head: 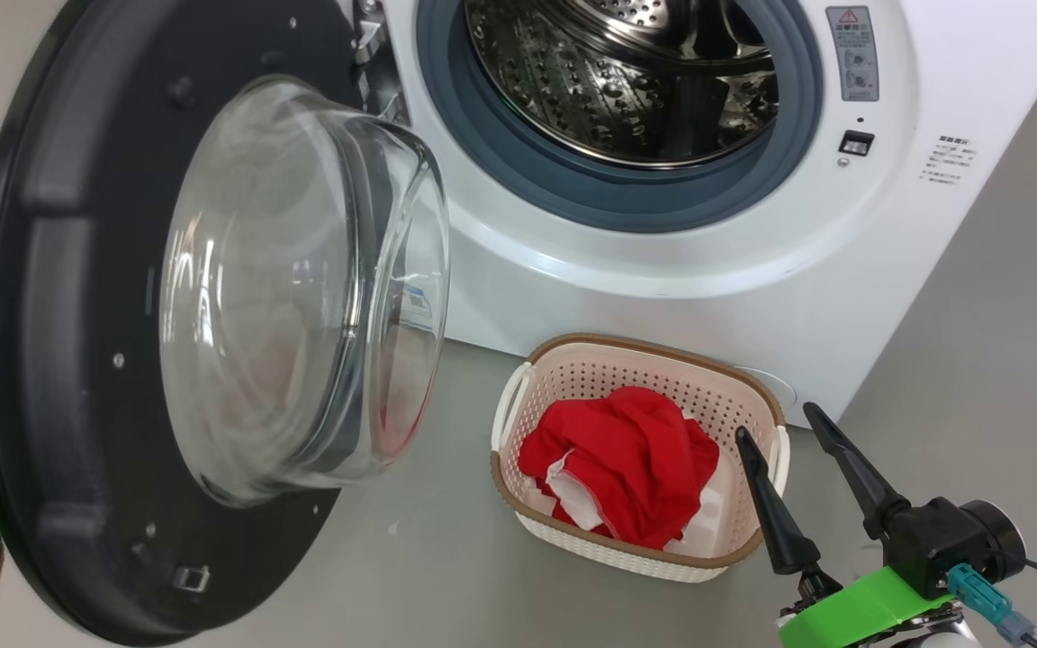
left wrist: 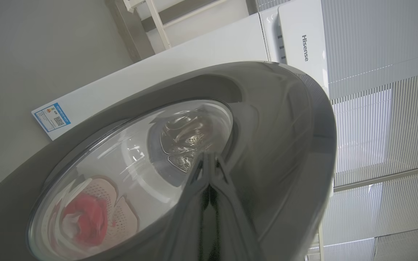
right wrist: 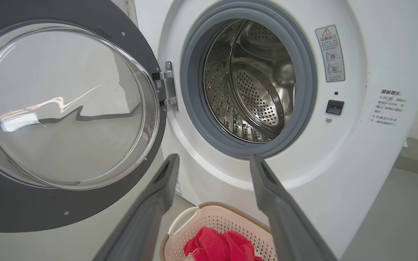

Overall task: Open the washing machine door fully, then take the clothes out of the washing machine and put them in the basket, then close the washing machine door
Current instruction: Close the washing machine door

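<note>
The washing machine door (head: 59,270) stands swung out to the left, its glass bowl (head: 302,288) bulging toward the washing machine (head: 662,297). The steel drum (head: 617,81) looks empty. On the floor below the opening sits the basket (head: 532,360), and the red clothes (head: 635,454) lie inside it. My right gripper (head: 784,432) hangs open just right of the basket, holding nothing. Its fingers (right wrist: 165,181) frame the drum (right wrist: 256,83) above the basket (right wrist: 194,221) and the clothes (right wrist: 220,246). My left gripper (left wrist: 208,156) is shut, its tips against the door's outer face (left wrist: 274,127).
Grey floor (head: 1005,315) spreads to the right of the machine and in front of the basket. The open door takes up the left side. A blue label (left wrist: 51,117) is on the machine's front panel. Ribbed wall panels (left wrist: 386,127) rise behind the door.
</note>
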Controlling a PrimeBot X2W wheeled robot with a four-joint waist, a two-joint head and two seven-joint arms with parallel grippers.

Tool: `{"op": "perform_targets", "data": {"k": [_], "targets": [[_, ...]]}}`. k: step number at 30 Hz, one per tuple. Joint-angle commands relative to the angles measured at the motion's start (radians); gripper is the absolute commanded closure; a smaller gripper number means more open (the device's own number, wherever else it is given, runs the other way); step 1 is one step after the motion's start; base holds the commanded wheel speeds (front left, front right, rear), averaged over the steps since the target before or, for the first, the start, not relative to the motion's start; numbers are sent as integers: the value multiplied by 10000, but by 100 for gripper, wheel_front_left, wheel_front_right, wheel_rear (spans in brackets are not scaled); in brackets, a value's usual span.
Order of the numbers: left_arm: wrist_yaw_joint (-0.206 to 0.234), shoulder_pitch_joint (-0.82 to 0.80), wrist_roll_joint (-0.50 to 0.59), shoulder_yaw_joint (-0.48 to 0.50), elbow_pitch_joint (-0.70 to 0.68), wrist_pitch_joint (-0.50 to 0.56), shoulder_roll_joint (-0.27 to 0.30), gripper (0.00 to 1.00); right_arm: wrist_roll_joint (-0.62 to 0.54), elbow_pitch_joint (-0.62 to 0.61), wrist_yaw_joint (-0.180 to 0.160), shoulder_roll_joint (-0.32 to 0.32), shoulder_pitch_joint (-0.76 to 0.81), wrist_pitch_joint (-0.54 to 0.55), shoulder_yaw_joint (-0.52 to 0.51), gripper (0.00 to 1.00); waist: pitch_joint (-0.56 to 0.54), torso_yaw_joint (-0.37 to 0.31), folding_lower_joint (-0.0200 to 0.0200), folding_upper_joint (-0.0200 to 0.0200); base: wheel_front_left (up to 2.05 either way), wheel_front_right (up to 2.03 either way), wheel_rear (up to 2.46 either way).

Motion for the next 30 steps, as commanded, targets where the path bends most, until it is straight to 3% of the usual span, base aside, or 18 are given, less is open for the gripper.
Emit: {"op": "perform_targets", "data": {"k": [1, 10, 30], "targets": [[96, 126, -72, 69, -529, 175, 208, 100, -31, -199, 48, -60, -415, -128, 238, 0, 39, -92, 0, -1, 0, 0, 0], [325, 786, -212, -210, -1872, 376, -165, 100, 12, -47, 48, -60, -503, -205, 260, 0, 75, -554, 0, -1, 0, 0, 0], [698, 1595, -901, -973, -3457, 360, -439, 100, 174, 175, 48, -60, -615, -305, 228, 0, 222, -1416, 0, -1, 0, 0, 0]]}}
